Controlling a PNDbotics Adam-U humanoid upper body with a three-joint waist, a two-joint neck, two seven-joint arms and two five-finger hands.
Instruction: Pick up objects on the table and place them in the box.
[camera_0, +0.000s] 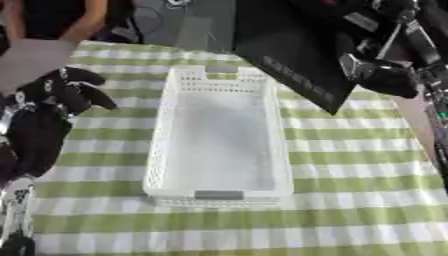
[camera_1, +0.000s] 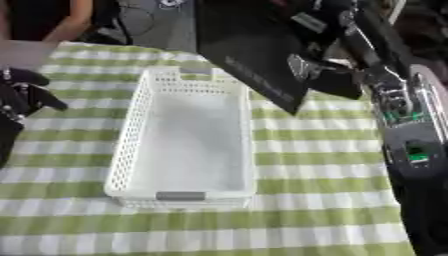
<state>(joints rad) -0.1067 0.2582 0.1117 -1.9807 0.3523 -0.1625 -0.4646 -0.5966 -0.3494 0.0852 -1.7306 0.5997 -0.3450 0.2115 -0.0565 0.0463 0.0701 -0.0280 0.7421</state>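
Black flat object (camera_0: 297, 60) pinched by right hand (camera_0: 381, 75) above white basket (camera_0: 219, 192), far right corner. Left hand (camera_0: 66, 92) curled, empty. Risk: tilted object catching rim.

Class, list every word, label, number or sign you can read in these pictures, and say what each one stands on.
None can be read.
Black flat object held in the right hand: a row of pale marks near its lower edge, too blurred to read.
White basket: a grey tag on its near wall, blank or blurred.
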